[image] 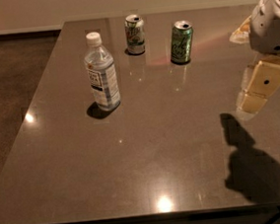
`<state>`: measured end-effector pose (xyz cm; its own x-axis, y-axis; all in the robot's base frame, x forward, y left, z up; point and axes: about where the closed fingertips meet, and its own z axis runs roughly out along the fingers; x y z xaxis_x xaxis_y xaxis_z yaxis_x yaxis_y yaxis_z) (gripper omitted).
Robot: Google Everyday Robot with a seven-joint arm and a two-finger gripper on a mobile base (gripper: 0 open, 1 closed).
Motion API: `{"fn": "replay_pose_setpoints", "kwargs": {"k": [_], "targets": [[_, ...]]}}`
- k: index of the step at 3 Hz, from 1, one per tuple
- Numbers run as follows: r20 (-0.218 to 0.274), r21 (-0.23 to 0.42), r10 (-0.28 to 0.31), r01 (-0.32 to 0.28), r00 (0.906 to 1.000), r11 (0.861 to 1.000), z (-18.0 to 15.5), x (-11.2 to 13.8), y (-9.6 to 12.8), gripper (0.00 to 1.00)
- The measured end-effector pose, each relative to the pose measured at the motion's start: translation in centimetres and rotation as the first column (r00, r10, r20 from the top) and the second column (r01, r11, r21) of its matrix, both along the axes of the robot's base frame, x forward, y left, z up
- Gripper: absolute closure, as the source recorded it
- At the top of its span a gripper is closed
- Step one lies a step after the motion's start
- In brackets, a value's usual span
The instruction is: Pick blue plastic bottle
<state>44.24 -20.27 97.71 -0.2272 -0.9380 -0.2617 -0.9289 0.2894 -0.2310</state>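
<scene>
The blue plastic bottle [101,73] stands upright on the dark table [134,159] at the left. It is clear with a white cap and a white-and-dark label. My gripper [257,93] hangs at the right edge of the view, well to the right of the bottle and above the table, casting a shadow below it. It holds nothing that I can see.
A silver-white can [134,34] and a green soda can [181,42] stand upright at the back of the table, behind and right of the bottle. The table's left edge borders a dark floor [9,87]. A pale object [240,31] lies at the far right edge.
</scene>
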Motion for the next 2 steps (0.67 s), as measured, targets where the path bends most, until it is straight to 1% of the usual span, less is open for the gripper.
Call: {"fn": "replay_pose_setpoints", "kwargs": {"k": [1, 2], "targets": [[-0.01, 0.087, 0.009, -0.008, 0.9999, 0.996, -0.4, 0.6, 3.4, 0.0], [-0.018, 0.156, 0.049, -0.046, 0.9986, 0.987, -1.1, 1.4, 8.3, 0.0]]}}
